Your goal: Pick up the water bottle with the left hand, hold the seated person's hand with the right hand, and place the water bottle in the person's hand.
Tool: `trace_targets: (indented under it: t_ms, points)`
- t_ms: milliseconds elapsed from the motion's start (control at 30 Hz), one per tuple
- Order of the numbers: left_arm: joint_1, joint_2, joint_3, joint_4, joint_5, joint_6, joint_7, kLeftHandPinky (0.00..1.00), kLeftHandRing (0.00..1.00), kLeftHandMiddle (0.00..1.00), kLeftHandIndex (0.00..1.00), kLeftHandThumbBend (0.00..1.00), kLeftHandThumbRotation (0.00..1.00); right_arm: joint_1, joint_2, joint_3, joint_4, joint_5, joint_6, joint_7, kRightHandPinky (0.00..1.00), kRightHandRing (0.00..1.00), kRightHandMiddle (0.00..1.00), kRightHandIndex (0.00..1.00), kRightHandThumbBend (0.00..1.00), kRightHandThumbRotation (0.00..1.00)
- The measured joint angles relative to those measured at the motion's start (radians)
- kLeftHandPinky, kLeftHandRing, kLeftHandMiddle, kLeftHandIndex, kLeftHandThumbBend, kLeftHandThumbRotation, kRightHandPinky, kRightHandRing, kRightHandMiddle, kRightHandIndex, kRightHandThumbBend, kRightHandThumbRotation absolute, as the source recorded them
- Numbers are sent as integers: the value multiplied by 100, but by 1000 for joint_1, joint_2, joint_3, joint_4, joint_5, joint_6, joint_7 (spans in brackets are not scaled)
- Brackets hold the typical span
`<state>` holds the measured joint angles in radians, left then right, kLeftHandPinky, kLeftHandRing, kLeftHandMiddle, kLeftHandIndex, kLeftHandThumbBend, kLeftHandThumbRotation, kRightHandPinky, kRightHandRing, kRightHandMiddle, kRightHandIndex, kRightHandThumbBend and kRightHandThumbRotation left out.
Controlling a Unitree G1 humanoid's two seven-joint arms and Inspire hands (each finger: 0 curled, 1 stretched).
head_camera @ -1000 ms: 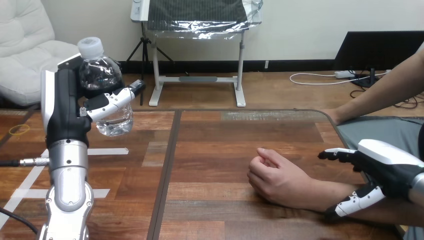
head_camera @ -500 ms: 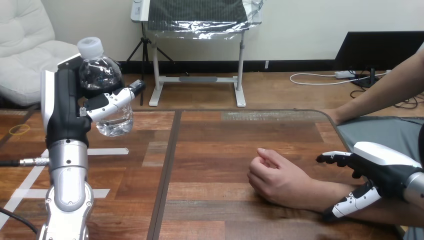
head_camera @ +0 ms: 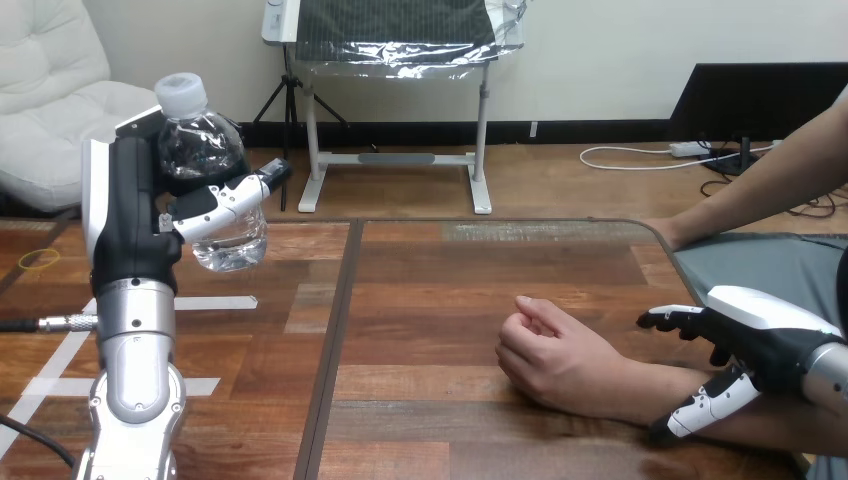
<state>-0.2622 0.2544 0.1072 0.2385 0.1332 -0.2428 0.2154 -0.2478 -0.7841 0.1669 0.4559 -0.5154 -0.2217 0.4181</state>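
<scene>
The water bottle (head_camera: 215,165) is held upright and well above the table (head_camera: 440,290), at the view's left, white cap (head_camera: 182,95) on top. It is gripped by the left hand (head_camera: 125,230): the thumb is curled across the bottle's front and the palm is set against its left side. The left forearm is raised near vertical from the bottom edge.

The person's hand (head_camera: 555,358) is seen resting on the table right of centre, loosely closed, well apart from the bottle. The person's forearm (head_camera: 640,392) is laid back toward the right edge.

The right hand (head_camera: 765,335) is placed astride that forearm just behind the wrist. Its fingers (head_camera: 672,320) are reached out on the far side, a strip of table showing between them and the arm. Its thumb is angled down on the near side, so the hand is spread and not clamped.

White tape strips (head_camera: 215,302) and a yellow ring (head_camera: 38,258) are noted on the table's left part.
</scene>
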Motion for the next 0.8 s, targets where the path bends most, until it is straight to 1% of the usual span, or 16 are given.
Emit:
trace_targets:
  t_ms: [233, 567, 700, 800]
  points:
    - [0, 0, 3, 0, -5, 0, -1, 29, 35, 40, 42, 67, 0, -9, 2, 20, 2, -1, 21, 1, 65, 84, 87, 87, 100, 37]
    - [0, 0, 13, 0, -7, 0, -1, 29, 36, 41, 42, 66, 0, -30, 10, 42, 9, -3, 68, 30, 59, 77, 85, 84, 100, 34]
    - [0, 0, 17, 0, -8, 0, -2, 30, 36, 41, 42, 66, 0, -40, 15, 53, 12, -8, 86, 37, 59, 76, 84, 83, 100, 33]
    - [0, 0, 21, 0, -10, 0, -2, 30, 36, 41, 42, 66, 0, -49, 17, 60, 21, -11, 87, 39, 61, 77, 84, 82, 100, 33]
